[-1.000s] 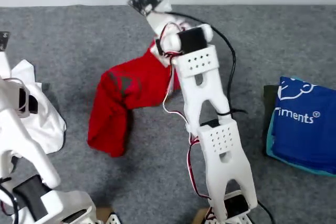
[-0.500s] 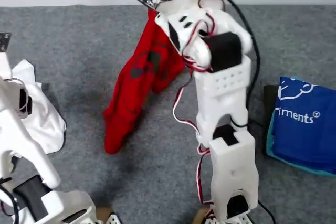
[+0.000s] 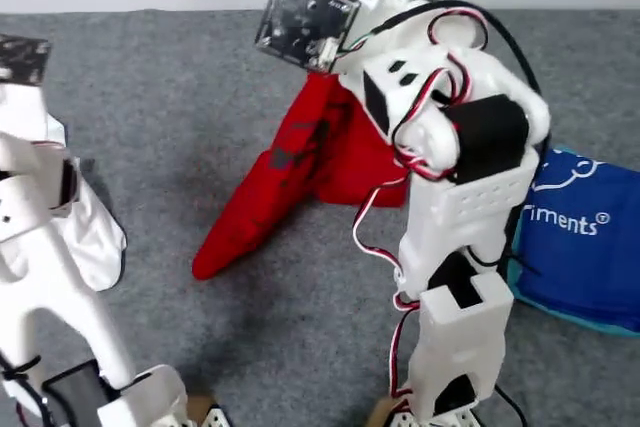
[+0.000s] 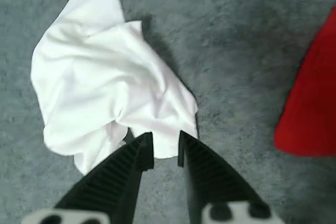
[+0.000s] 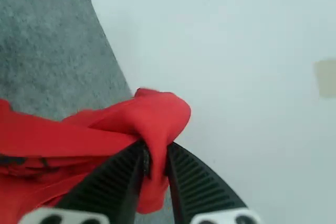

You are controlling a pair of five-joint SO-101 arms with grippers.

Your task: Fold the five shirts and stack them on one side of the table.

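The right gripper [image 5: 156, 157] pinches one end of the red shirt [image 3: 300, 162], held high, its lower end on the grey table [image 3: 150, 97]. The left gripper [image 4: 165, 148] hangs over the crumpled white shirt [image 4: 105, 82], jaws a little apart and, it seems, holding nothing.

Three shirts in my views: one red, one white, one blue.
The red shirt [image 3: 290, 177] is lifted at one end, pinched between the fingers of the right gripper [image 5: 156, 156] near the far edge of the gray table [image 3: 180, 77]. It hangs as a long slanted drape, and its lower tip touches the table near the middle. The white shirt [image 4: 105, 87] lies crumpled and unfolded at the left side, well apart from the red one. The blue shirt [image 3: 585, 237], with white print, lies folded flat at the right side, and I see a teal edge under it.
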